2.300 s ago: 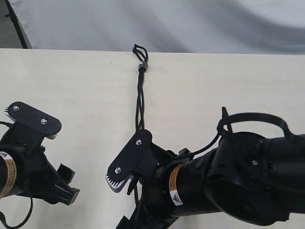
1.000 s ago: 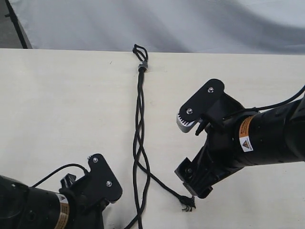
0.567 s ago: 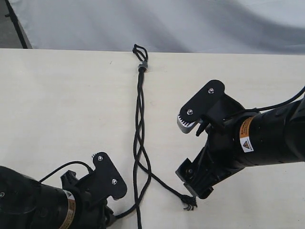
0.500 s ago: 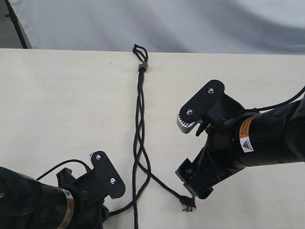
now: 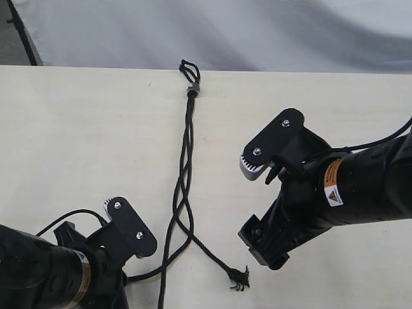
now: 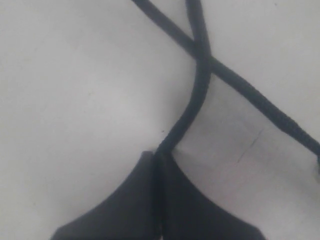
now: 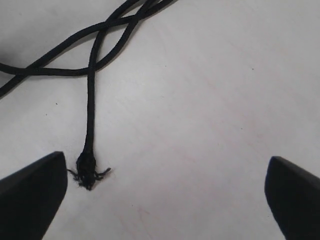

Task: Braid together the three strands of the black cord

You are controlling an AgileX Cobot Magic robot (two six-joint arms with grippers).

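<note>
The cord [image 5: 187, 151] lies down the middle of the pale table [image 5: 77, 129], its short loops [image 5: 188, 67] at the far edge with the grey band [image 5: 192, 89] just below them; from there the three strands [image 5: 183, 193] run towards the near side close together, crossing one another loosely a few times before they part. One strand [image 5: 209, 252] slants off to the right and ends in a frayed tip [image 5: 239, 278] lying flat on the table; a second [image 5: 161, 293] runs straight off the near edge of the view; the third [image 6: 192, 107] bends away to the left, and in the left wrist view it passes over another strand where the two cross.

The left gripper [image 6: 156, 159] is low at the near left, its fingers pressed together and pinching that third strand at their very tips. The right gripper [image 5: 252, 209] hovers to the right of the cord with its fingers spread wide and nothing between them; the frayed tip sits just beside its nearer finger [image 7: 32, 195], apart from it, not touching.
</note>
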